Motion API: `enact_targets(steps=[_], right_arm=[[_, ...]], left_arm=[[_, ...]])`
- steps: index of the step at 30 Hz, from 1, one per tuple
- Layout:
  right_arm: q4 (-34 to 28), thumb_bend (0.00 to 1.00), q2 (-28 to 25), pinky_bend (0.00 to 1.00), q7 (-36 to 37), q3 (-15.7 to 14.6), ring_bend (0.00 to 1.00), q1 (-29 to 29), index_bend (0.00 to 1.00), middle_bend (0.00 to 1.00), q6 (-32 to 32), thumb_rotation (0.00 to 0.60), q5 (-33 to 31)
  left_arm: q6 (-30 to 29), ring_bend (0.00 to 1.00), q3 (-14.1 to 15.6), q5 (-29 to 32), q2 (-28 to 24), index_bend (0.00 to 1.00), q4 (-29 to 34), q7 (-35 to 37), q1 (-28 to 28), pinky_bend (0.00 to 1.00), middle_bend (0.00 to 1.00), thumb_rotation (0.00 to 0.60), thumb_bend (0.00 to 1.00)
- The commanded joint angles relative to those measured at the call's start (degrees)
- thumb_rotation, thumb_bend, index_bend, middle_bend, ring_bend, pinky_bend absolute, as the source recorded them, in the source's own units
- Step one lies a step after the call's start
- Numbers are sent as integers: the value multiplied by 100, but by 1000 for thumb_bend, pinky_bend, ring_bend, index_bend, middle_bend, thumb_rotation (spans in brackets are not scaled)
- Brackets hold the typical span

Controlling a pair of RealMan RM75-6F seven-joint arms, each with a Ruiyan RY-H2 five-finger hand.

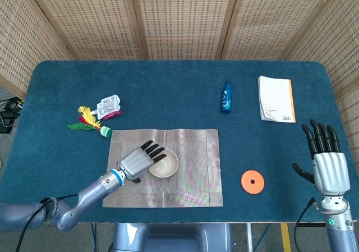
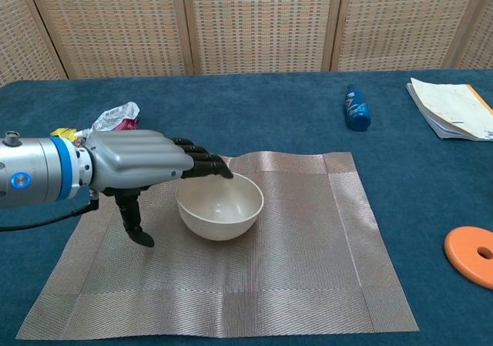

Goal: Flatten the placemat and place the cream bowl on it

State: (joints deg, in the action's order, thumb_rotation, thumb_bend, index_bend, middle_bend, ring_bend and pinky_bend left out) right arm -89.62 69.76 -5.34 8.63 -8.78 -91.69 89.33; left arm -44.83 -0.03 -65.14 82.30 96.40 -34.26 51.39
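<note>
Nearest the robot, one grey-brown woven placemat (image 2: 308,238) lay flat on the blue-carpeted counter (image 1: 168,89), its front edge close to the counter's near edge. One cream round bowl (image 2: 220,207) stood upright in the middle of that placemat, open side up. The left robot hand (image 2: 139,165) hung over the placemat just left of the bowl, its fingers (image 2: 202,165) spread and stretched out flat above the bowl's far-left rim, and its thumb pointing down toward the mat beside the bowl. It gripped nothing. Whether the fingertips touched the rim could not be told.

To the right of the placemat, apart from it, lay one flat orange disc with a hole in the middle (image 1: 252,181). Beyond the disc at the counter's right end, the right robot hand (image 1: 324,156) was held about level with fingers spread, empty, and well apart from everything on the counter.

Further back on the left, just past the placemat's far-left corner, one toy with yellow, red and green feathers (image 1: 87,122) lay on the counter. One crumpled silver and pink packet (image 1: 109,106) lay against it. Further back on the right, one small blue bottle (image 1: 226,96) lay beyond the placemat's far-right corner. One closed white booklet with an orange edge (image 1: 276,99) lay to its right, near the counter's right end.
</note>
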Motion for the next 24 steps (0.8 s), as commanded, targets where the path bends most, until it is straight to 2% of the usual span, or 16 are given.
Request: enact_targets(steps=[1,4,8,12,14,16,19,24], right_arm=[[-6,0,-4,0,3,-1,0,3,61,0,-6,600,6],[-20,0,-10,0,1,-5,0,9,61,0,-24,600,25],[-51,0,-19,0,-24,-20,0,20,63,0,-70,600,88],[-61,0,-20,0,-51,-22,0,31,67,0,-105,600,116],[-46,0,-14,0,-99,-12,0,38,68,0,-131,600,120],[-13,0,0,0,-150,0,0,49,69,0,-136,600,81],[16,0,17,0,-194,6,0,50,68,0,-95,600,21],[-34,0,-14,0,-289,-2,0,36,57,0,27,600,-72]], left_arm=[[-208,0,-37,-171,-203,0,182,167,-103,0,0,600,0],[-469,0,-76,-330,-449,0,375,335,-227,0,0,600,0],[-1231,0,-192,-550,-900,0,677,624,-608,0,0,600,0],[-1763,0,-225,-612,-1086,0,823,737,-918,0,0,600,0],[-2296,0,-231,-585,-1185,0,937,688,-1234,0,0,600,0],[-3135,0,-218,-410,-1244,0,1111,696,-1782,0,0,600,0],[-3833,0,-128,-408,-1246,0,1258,601,-2277,0,0,600,0],[-4502,0,0,-457,-1301,0,1328,797,-2906,0,0,600,0]])
